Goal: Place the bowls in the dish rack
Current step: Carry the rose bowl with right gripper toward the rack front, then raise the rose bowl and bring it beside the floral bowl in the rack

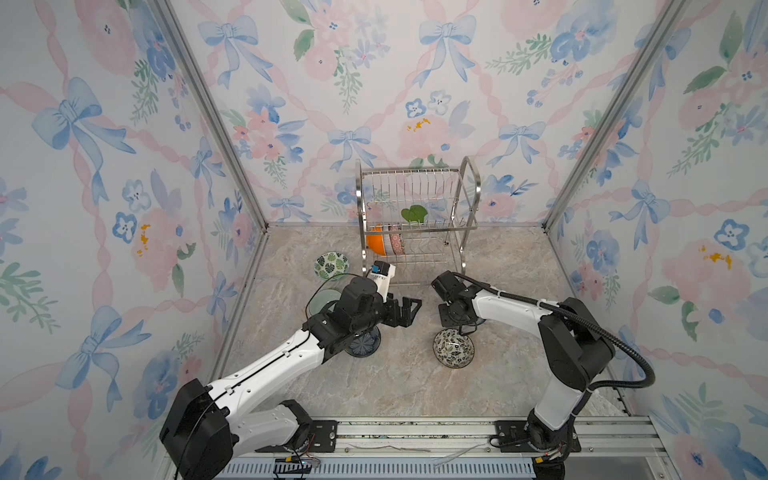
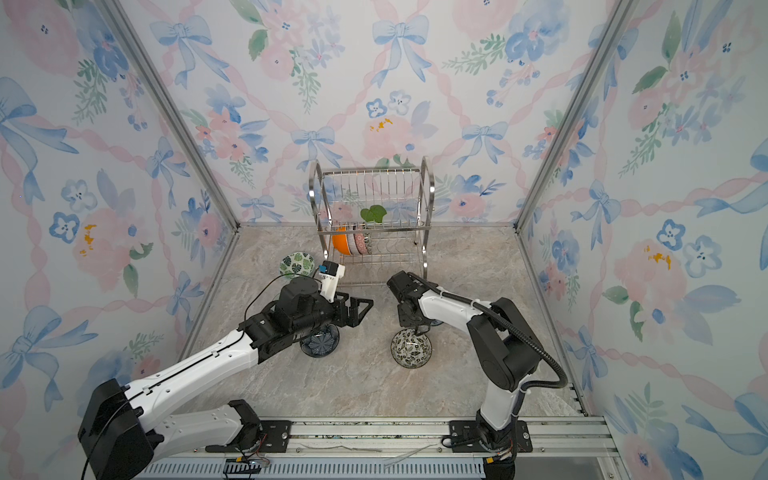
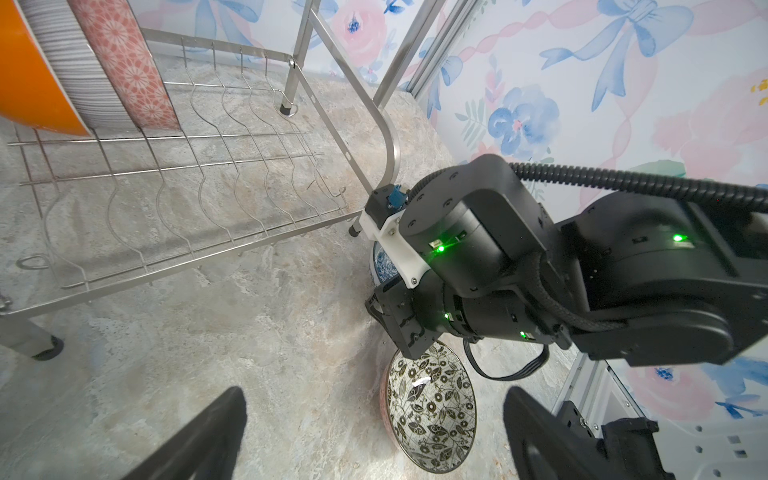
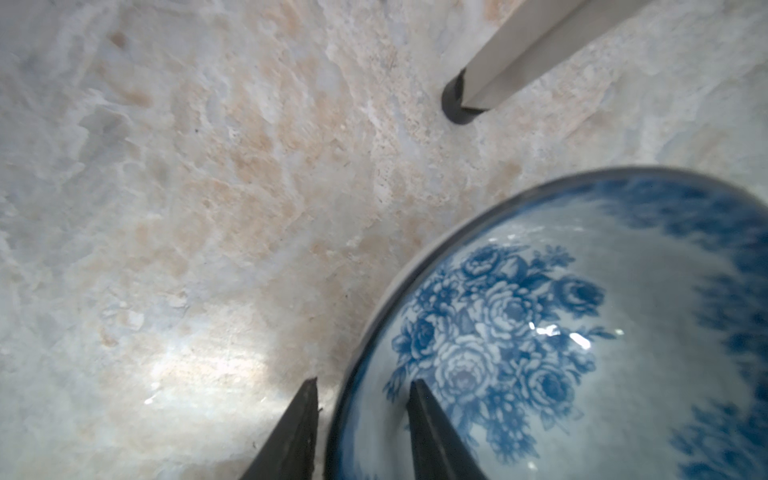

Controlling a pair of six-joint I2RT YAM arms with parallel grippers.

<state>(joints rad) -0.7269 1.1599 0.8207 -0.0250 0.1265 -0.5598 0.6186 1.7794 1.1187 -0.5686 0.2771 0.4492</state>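
Right gripper: jaws part-open, astride rim of round blue-and-white floral ceramic bowl, not pinching.
Advice: seat deeper, close squarely, lift level.
Left gripper: wide open, empty.

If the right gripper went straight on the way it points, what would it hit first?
Probably the blue-white floral bowl: the right gripper straddles its rim, one finger over the inside, one over the tabletop.

dish rack: shiny steel wire | blue-white floral bowl: glossy glaze | tabletop: matt marble-look
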